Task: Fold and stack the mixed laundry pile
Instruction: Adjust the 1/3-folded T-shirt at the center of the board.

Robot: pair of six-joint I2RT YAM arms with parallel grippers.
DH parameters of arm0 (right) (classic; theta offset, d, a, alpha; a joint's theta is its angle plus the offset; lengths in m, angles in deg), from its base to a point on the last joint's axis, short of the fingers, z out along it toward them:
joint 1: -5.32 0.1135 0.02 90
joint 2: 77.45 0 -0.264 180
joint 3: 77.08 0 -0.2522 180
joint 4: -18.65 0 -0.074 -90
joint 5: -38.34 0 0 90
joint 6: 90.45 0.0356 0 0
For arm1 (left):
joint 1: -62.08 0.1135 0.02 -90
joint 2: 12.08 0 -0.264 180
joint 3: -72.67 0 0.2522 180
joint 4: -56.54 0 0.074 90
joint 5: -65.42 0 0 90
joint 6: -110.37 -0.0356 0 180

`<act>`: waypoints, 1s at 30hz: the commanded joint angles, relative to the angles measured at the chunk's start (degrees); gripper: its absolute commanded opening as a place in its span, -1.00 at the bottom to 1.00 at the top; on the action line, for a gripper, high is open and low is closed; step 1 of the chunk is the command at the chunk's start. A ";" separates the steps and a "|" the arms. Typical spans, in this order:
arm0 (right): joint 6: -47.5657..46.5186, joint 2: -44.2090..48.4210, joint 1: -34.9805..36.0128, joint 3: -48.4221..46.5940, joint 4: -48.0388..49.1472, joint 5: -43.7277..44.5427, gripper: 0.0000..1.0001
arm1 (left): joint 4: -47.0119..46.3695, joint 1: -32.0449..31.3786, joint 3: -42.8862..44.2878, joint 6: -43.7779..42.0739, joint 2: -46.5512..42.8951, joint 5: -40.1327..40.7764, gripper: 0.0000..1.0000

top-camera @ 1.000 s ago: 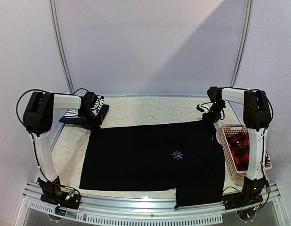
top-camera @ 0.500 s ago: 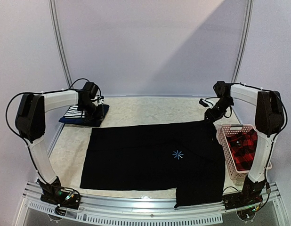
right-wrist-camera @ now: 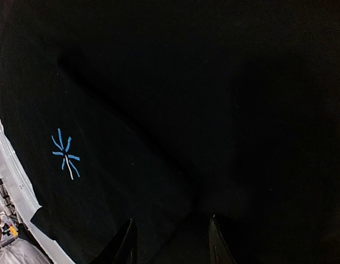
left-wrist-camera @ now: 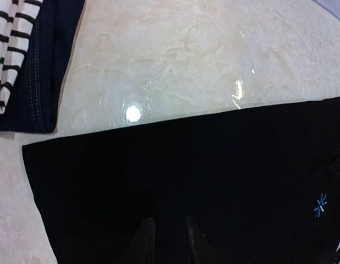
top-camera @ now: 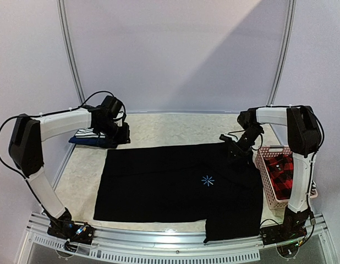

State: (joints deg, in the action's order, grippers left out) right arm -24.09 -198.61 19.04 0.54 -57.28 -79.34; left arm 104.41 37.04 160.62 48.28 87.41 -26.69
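Pale lilac wall (top-camera: 175,49) fills the upper frame, crossed by a diagonal shadow. Curved metal poles (top-camera: 71,60) stand either side. Cream marbled tabletop (top-camera: 175,129) below, with lamp glare (left-wrist-camera: 133,114).

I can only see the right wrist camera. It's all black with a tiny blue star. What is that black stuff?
Observer: It's a big black shirt, spread out flat on the table.
Child: Where is the other hand?
Observer: The left hand is near the shirt's far left corner, beside a striped top that lies on a navy piece.
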 commanded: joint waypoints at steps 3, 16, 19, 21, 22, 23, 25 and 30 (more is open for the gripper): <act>-0.83 -2.28 0.72 -0.88 -1.12 -3.07 -0.11 | -0.37 -0.54 -3.70 0.35 -3.96 0.35 -0.62; -1.88 -0.31 2.43 -0.37 -1.01 -7.73 -0.69 | 0.36 -0.63 -4.14 0.72 -5.32 0.62 -0.62; -2.66 4.41 3.82 2.56 0.10 -7.67 -0.83 | 0.39 -0.70 -4.30 0.72 -5.59 0.53 -0.63; -3.04 7.37 6.05 5.27 1.03 -7.28 -0.86 | 0.43 -0.77 -4.55 0.73 -5.70 0.53 -0.62; -3.16 8.54 7.43 6.70 1.34 -6.87 -0.86 | 0.48 -0.81 -4.70 0.65 -5.89 0.53 -0.63; -3.23 10.53 8.96 8.14 1.47 -6.33 -0.86 | 0.57 -0.80 -4.90 0.61 -6.10 0.59 -0.63; -3.38 13.14 12.72 11.38 1.17 -5.72 -0.79 | 0.80 -0.81 -5.30 0.58 -6.37 0.87 -0.63; -7.24 19.12 21.38 15.03 -3.81 -4.60 -0.31 | 1.24 -0.85 -6.37 0.08 -6.68 1.66 -0.62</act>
State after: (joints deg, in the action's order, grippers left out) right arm -27.94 -183.46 35.58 13.65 -57.30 -84.96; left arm 104.65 36.96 155.64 48.54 81.98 -26.16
